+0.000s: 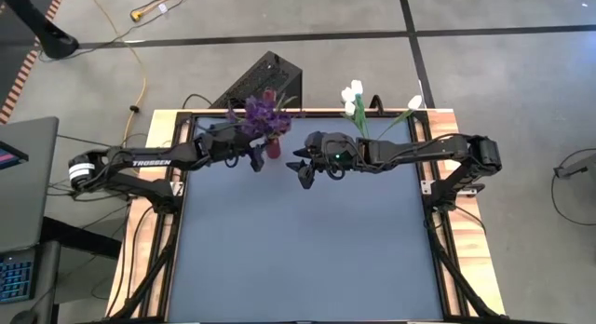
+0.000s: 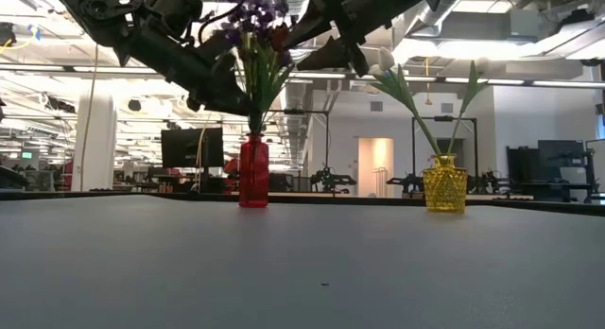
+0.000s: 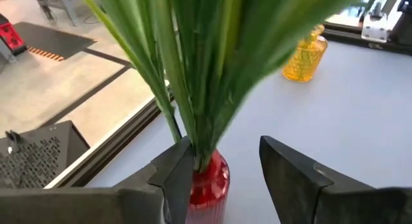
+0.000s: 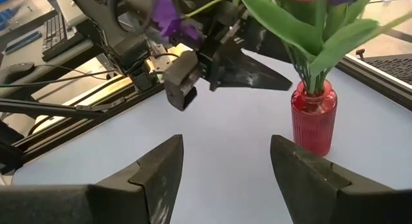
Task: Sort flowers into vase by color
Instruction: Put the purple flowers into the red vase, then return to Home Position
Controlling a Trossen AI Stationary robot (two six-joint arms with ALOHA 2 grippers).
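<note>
While our left end effector [image 3: 222, 179] gapes empty beside the red vase [image 3: 209, 185], a nudge could topple it; our right end effector [image 4: 225, 163] hovers open, empty.

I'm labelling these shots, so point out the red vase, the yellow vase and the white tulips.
red vase [image 2: 252, 173], low view, middle of its glass body.
yellow vase [image 2: 444, 185], low view, middle of its round belly.
white tulips [image 1: 352, 96], high view, on the cluster of white buds.
</note>
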